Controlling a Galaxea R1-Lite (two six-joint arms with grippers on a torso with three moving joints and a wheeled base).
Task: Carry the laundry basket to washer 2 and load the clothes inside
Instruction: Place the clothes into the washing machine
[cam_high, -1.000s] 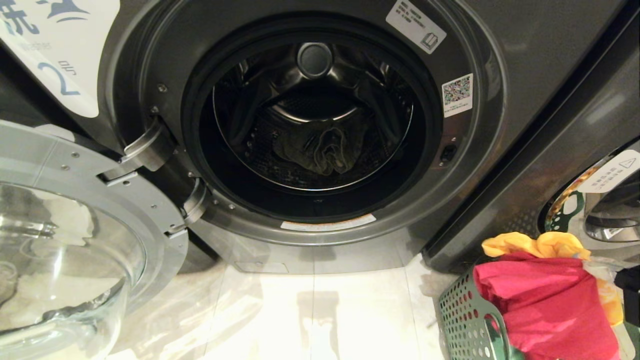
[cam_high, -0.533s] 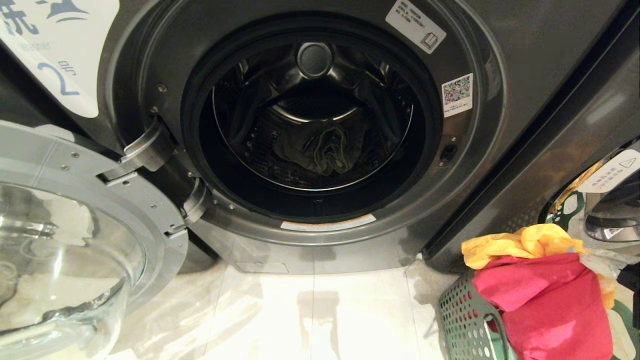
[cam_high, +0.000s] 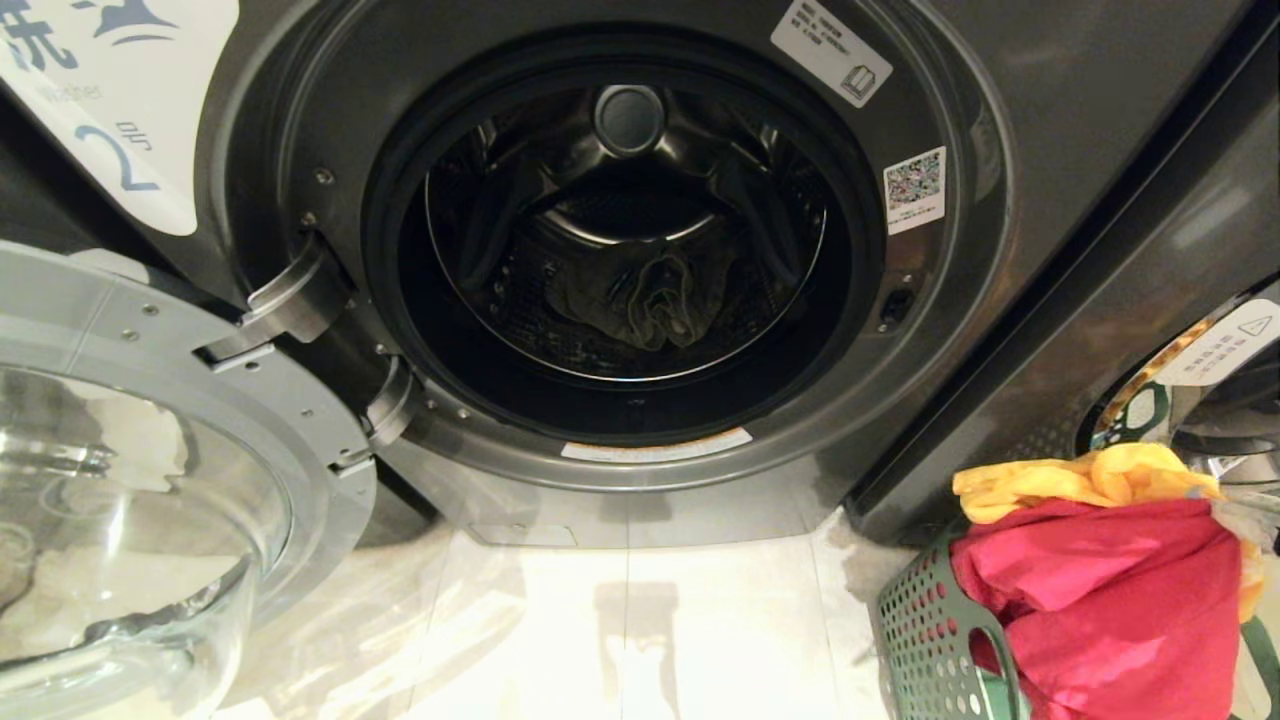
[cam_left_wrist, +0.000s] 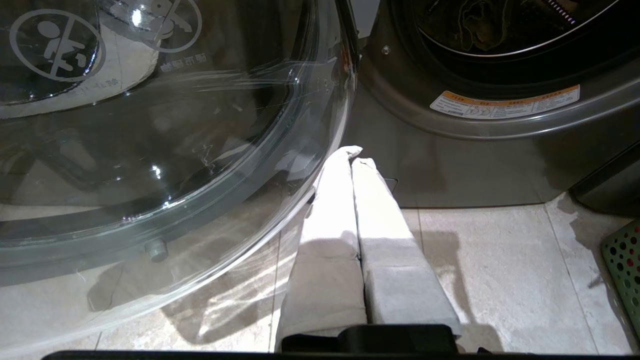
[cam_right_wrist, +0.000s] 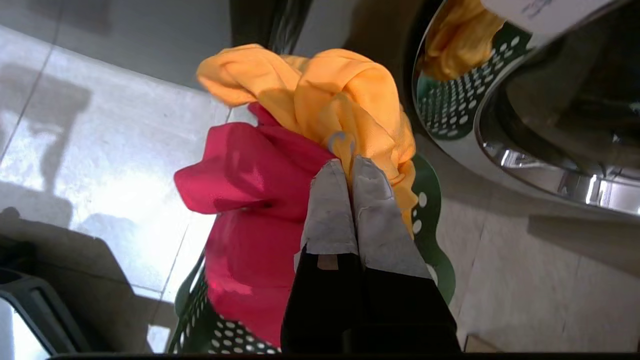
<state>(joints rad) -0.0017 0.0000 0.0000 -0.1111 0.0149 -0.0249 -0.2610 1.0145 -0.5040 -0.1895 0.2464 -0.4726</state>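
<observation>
Washer 2 (cam_high: 1050, 150) fills the head view, its blue "2" label (cam_high: 120, 120) at the upper left and its glass door (cam_high: 150, 480) swung open to the left. A grey-green denim piece (cam_high: 640, 295) lies in the drum. The green laundry basket (cam_high: 925, 630) stands on the floor at the lower right. A red garment (cam_high: 1090, 600) and a yellow-orange garment (cam_high: 1090, 480) are bunched above its rim. My right gripper (cam_right_wrist: 350, 162) is shut on a fold of the yellow-orange garment (cam_right_wrist: 350, 95), and the red garment (cam_right_wrist: 245, 200) hangs beside it. My left gripper (cam_left_wrist: 352, 155) is shut and empty, low by the door's edge.
A second washer's chrome-ringed door (cam_high: 1215, 440) stands just behind the basket at the right and mirrors it. The open glass door (cam_left_wrist: 150, 150) takes up the left side. Pale floor tiles (cam_high: 640, 630) lie between the door and the basket.
The red and yellow bundle over the basket swung slightly left, then back right, and the red cloth now spreads wider to the right. The washer, door and left gripper have not moved.
</observation>
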